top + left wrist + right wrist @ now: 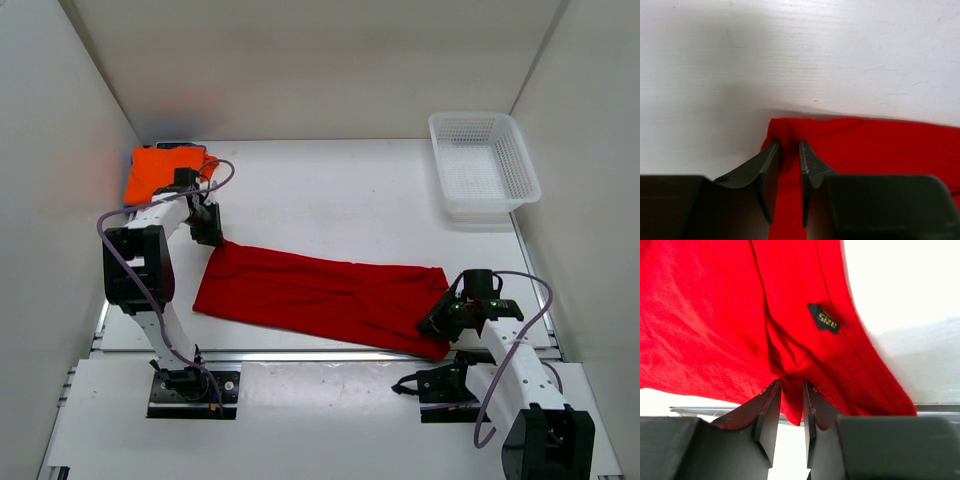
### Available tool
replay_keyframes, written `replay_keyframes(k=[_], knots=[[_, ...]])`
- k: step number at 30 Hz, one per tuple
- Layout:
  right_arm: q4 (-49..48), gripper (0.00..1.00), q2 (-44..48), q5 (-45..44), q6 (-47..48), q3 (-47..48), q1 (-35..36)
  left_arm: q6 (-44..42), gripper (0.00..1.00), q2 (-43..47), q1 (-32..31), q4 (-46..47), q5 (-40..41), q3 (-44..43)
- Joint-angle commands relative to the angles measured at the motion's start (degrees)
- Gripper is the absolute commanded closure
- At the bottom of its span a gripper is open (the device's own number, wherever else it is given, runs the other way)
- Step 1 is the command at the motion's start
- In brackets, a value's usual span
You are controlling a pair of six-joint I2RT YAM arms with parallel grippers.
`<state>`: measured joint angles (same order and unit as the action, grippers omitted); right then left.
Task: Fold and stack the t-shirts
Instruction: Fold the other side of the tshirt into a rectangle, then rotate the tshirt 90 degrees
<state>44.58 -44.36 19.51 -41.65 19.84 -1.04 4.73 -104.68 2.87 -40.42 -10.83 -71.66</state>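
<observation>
A deep red t-shirt [320, 295] lies stretched in a long band across the near middle of the table. My left gripper [210, 236] is shut on its far left corner; the left wrist view shows the cloth [865, 145] pinched between the fingers, gripper [789, 150]. My right gripper [440, 322] is shut on its near right end, and the right wrist view shows the cloth [715, 325], with a black size label [823, 318], bunched between the jaws, gripper [792, 390]. A folded orange t-shirt [160, 170] lies at the far left, with a sliver of blue beneath it.
A white lattice basket [484, 165] stands at the far right. White walls close in the left, right and back. A metal rail [330, 355] runs along the table's near edge.
</observation>
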Motion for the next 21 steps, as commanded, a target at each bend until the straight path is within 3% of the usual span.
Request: replay_keyframes(k=[1,6,15,21], knots=[[0.25,0.78,-0.73,-0.17,3.15,3.37,-0.99,-0.51,0.66,3.70,0.03,-1.41,-2.00,-2.17],[-0.89,0.76,-2.57,-1.05,2.28,4.68,2.00,-0.86,0.55,3.43,0.12,-1.50,-0.69,-1.55],[5.25,0.76,-5.56,-7.99,5.60,13.82,2.98,-4.64,0.60,2.38,0.46,-5.09,2.74,-2.96],[3.59,0.74,-6.00,-6.32,7.99,13.74,1.21,-7.37,0.65,-0.61,0.64,-8.80,2.14,-1.91]])
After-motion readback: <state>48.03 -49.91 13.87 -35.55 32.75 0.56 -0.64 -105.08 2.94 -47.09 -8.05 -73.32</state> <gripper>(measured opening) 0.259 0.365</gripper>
